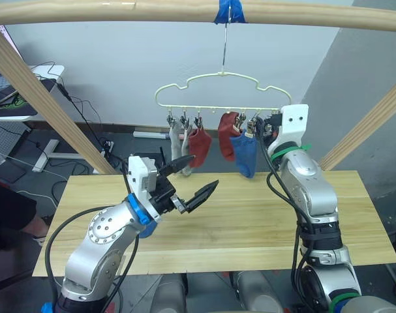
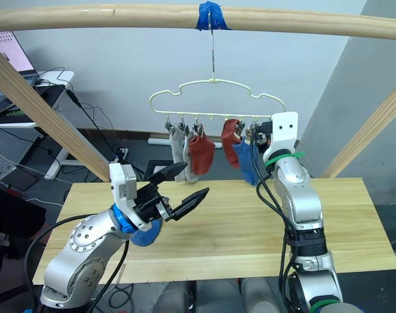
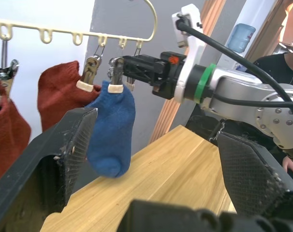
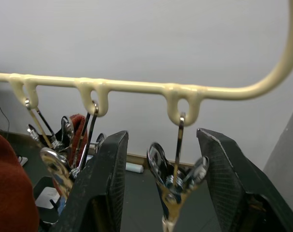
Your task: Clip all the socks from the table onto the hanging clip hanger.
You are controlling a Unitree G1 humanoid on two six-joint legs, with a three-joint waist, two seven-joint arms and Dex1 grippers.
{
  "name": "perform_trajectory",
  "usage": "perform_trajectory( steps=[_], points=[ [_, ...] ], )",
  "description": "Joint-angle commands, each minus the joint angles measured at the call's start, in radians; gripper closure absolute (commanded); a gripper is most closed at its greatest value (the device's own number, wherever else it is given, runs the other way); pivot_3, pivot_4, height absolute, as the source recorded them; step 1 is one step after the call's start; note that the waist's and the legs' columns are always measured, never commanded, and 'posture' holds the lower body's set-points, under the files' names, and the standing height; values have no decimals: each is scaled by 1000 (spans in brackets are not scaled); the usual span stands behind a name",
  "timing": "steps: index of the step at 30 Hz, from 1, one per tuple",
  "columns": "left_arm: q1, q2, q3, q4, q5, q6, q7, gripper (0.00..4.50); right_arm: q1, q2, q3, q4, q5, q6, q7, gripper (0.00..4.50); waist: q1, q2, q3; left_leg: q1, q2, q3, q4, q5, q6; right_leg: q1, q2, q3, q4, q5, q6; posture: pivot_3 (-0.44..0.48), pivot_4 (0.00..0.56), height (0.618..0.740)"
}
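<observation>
1. The hanger point(image 1: 217, 91) hangs by its long hook from the wooden pole point(image 1: 119, 12) at the top, over the far edge of the desk point(image 1: 250, 222).
2. Already clipped along its row: two grey socks point(image 1: 178, 138) at the left end, a red sock point(image 1: 199, 145) just right of them, a second red sock point(image 1: 228, 130) past the middle, and a blue sock point(image 1: 244, 153) beside it on the right.
3. That makes five hung, as far as I can count. The second blue sock lies on the desk at the left, under the left hand and forearm.
4. The right hand point(image 4: 160, 183) is raised to the right end of the hanger, fingers spread and released, with the last clip point(image 4: 177, 186) dangling between them. That clip carries nothing.
5. The left hand point(image 1: 192, 179) hovers above the desk, nearer and to the left of the hanging socks, its two black fingers splayed wide and grasping nothing.
6. My reading is that the job is nearly done. What remains is the one empty clip at the right end and the blue sock still on the desk. Neither hand has a sock in it to offer up.
7. A person's arm and dark sleeve point(image 3: 286, 63) show off to the far right, behind the right arm.
</observation>
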Motion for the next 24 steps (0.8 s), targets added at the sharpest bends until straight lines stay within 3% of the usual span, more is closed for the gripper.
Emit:
perform_trajectory(
  steps=[1,24],
  points=[
    [-4,-3,2,-28,6,-17,-1,0,-29,18,-29,-6,15,-16,-8,2150,2,0,0,0,0,0,0,0,0,0,0,0,0,0,0,-12,236,740],
    [0,-5,-6,-33,24,-25,-16,0,-35,80,-67,14,37,0,-28,2150,3,0,0,0,0,0,0,0,0,0,0,0,0,0,0,-3,221,740]
  ],
)
